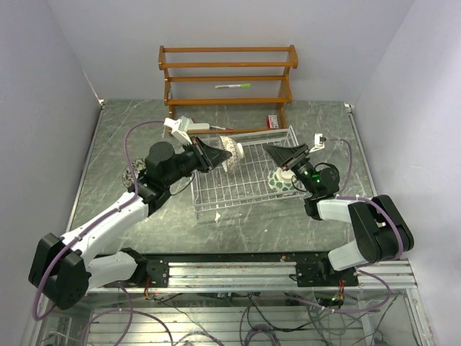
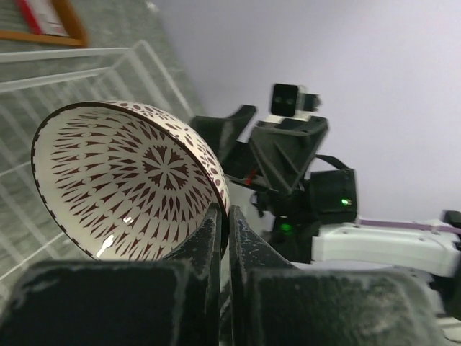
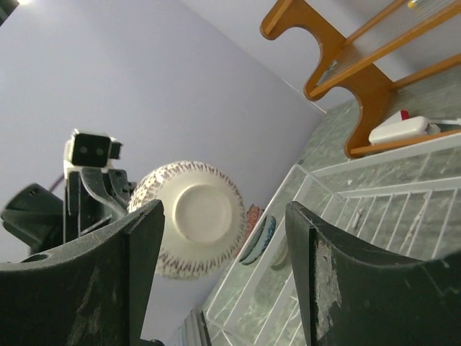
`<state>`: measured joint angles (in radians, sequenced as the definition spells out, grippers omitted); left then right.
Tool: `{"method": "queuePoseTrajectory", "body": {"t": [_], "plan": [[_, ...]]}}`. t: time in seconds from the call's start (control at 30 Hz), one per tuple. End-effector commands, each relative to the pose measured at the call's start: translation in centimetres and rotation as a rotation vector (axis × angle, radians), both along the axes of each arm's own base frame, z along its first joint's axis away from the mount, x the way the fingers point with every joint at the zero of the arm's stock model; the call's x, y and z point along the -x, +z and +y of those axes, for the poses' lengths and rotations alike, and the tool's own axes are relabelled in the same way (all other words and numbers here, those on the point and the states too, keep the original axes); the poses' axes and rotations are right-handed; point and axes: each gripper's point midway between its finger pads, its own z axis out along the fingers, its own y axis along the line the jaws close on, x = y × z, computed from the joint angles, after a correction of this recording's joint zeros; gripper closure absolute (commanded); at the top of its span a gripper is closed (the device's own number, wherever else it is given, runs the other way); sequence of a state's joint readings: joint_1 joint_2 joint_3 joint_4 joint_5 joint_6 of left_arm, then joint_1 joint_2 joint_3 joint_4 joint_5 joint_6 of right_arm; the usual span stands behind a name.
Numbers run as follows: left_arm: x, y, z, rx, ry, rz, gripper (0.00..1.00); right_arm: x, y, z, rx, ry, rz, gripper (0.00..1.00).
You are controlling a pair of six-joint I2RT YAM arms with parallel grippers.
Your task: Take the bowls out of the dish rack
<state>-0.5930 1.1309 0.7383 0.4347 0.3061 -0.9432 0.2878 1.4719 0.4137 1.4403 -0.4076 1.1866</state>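
Cream-brown patterned bowl [image 2: 130, 180] tipped on edge, rim pinched in left claw [image 2: 225, 216], above the dish rack [image 1: 238, 196], left-centre of top view. Right claw [image 1: 276, 151] spread wide, gripping nothing, pointing at it. Green-white bowl [image 1: 279, 180] sits in rack's right part, just lower in frame than right claw; right arm nearer. Grey surface [image 1: 324, 122] surrounds rack.

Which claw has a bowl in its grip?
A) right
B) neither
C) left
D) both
C: the left claw is shut on the rim of the brown-patterned bowl, while the right claw stands open and empty.
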Motion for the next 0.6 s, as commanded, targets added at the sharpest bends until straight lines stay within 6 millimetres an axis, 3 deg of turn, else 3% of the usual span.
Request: {"method": "queuePoseTrajectory", "body": {"t": [0.0,0.1,0.37,0.57], "plan": [[-1.7,0.9,3.4,-0.236,0.185,-0.015,0.93,0.4,-0.1,-0.8,0.007,-0.023,-0.026,0.33],[-2.0,-0.5,5.9,-0.385,0.278,0.04,0.93,0.2,-0.9,-0.9,0.038,-0.038,-0.013,0.34],[-2.7,-1.8,11.9,-0.697,0.49,0.123,0.93,0.0,-2.2,-1.0,0.062,-0.043,0.014,0.35],[-2.9,-1.4,15.3,-0.873,0.597,0.143,0.93,0.0,-3.1,-1.2,0.07,-0.049,0.034,0.36]]}}
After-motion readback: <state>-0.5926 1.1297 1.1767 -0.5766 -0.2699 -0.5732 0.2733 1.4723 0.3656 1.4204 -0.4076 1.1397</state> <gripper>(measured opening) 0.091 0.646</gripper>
